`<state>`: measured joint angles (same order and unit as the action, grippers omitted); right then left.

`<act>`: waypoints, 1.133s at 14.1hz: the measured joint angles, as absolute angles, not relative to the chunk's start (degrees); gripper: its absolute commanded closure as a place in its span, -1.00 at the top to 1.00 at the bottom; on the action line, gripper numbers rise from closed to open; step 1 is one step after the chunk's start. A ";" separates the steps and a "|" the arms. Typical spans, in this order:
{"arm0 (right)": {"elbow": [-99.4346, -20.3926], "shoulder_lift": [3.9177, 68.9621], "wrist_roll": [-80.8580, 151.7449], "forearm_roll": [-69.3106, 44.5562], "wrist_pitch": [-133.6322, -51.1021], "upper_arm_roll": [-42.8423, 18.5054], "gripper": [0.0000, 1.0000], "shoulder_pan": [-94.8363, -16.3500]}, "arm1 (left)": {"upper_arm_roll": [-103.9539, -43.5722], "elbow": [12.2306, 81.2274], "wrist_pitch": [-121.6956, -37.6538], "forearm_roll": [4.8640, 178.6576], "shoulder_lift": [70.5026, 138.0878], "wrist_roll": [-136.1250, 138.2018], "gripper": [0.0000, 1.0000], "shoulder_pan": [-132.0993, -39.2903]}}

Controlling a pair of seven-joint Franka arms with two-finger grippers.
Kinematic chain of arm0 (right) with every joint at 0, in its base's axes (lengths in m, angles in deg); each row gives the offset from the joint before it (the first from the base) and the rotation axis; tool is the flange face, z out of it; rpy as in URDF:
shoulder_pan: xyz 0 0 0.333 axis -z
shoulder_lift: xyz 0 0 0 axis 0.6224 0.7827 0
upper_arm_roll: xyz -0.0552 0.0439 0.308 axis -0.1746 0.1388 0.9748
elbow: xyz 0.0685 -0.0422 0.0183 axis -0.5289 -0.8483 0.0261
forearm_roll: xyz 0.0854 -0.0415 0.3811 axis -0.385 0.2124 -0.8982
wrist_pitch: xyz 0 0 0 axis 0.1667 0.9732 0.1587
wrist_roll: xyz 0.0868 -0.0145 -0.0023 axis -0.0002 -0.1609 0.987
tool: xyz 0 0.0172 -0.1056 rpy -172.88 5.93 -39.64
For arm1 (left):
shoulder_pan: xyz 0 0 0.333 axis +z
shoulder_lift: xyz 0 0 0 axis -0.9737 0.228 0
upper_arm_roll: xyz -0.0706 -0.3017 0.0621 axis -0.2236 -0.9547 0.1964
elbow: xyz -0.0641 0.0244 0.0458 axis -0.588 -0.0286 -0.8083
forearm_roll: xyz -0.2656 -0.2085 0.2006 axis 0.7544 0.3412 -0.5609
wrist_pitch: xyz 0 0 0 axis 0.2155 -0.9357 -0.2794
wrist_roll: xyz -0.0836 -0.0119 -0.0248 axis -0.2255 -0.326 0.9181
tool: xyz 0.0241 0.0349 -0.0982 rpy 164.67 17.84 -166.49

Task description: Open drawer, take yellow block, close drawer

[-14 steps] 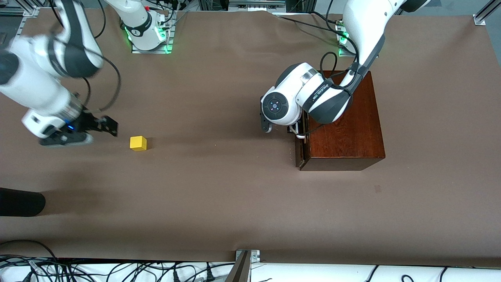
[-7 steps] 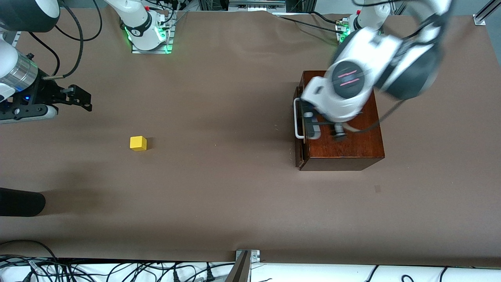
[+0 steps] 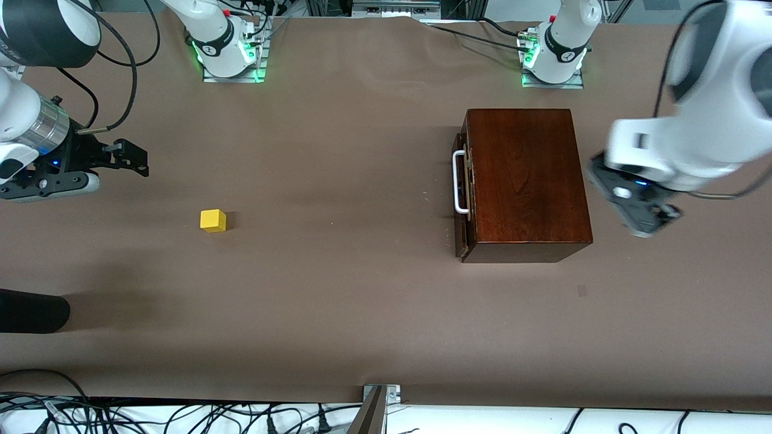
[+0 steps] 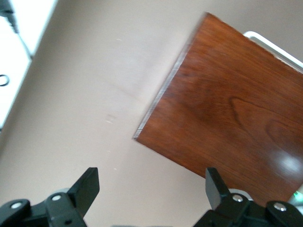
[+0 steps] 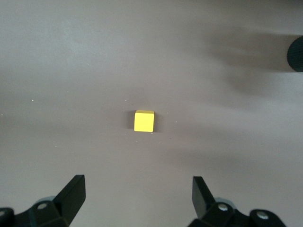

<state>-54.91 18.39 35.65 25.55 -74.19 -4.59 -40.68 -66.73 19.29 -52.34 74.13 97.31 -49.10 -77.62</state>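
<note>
The right gripper (image 3: 129,158) hangs above the table (image 3: 338,301) at the right arm's end. Its fingers (image 5: 71,194) are spread wide and hold nothing. In the right wrist view the yellow block (image 5: 144,121) sits between the two open fingers but well below them.

The yellow block (image 3: 213,220) lies alone on the bare table, at the right arm's end and far from the wooden box (image 3: 525,181). Nothing touches it.

The drawer (image 3: 463,187) faces the right arm's end of the table. Its dark front sits almost flush with the box and no pale interior shows, so I judge it is closed. The white bar handle (image 3: 458,182) is free.

The left gripper (image 3: 633,205) hovers over the table beside the box, at the left arm's end. Its fingers (image 4: 85,187) are also wide open and empty, and the left wrist view shows the box top (image 4: 236,113) below them.

I judge that all three steps are done: block outside, drawer shut. The next move probably calls only for both arms to stay away from the block and the handle.
</note>
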 measured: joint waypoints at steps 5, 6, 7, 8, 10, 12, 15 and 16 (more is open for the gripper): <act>-54.88 18.50 35.80 25.55 -74.19 -4.58 1.00 -40.67 | -59.01 35.52 -62.68 83.07 84.53 -28.07 1.00 -77.50; -54.87 18.52 36.16 25.55 -74.19 -4.57 1.00 -40.67 | -58.23 38.66 -62.56 83.20 81.92 -23.55 1.00 -77.50; -54.87 18.53 37.09 25.55 -74.19 -4.57 1.00 -40.67 | -57.74 41.18 -61.59 83.21 79.76 -19.66 1.00 -77.50; -54.87 18.54 38.33 25.55 -74.20 -4.57 1.00 -40.67 | -57.43 42.96 -59.40 83.21 78.08 -16.08 1.00 -77.51; -54.87 18.55 39.73 25.55 -74.21 -4.58 1.00 -40.63 | -57.21 44.58 -56.29 83.21 76.10 -10.38 1.00 -77.51; -54.86 18.55 40.02 25.55 -74.21 -4.58 1.00 -40.62 | -57.21 44.92 -55.52 82.97 75.35 -6.15 1.00 -77.60; -54.85 18.55 40.12 25.55 -74.22 -4.58 1.00 -40.61 | -57.21 45.06 -55.14 82.96 75.34 -4.40 1.00 -77.60; -54.85 18.55 40.13 25.55 -74.22 -4.58 1.00 -40.61 | -57.21 45.09 -55.13 82.96 75.34 -4.35 1.00 -77.60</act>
<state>-54.85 18.55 40.13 25.55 -74.22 -4.58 -40.61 -57.21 45.09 -55.13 82.96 75.34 -4.35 -77.60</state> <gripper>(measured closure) 0.000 0.000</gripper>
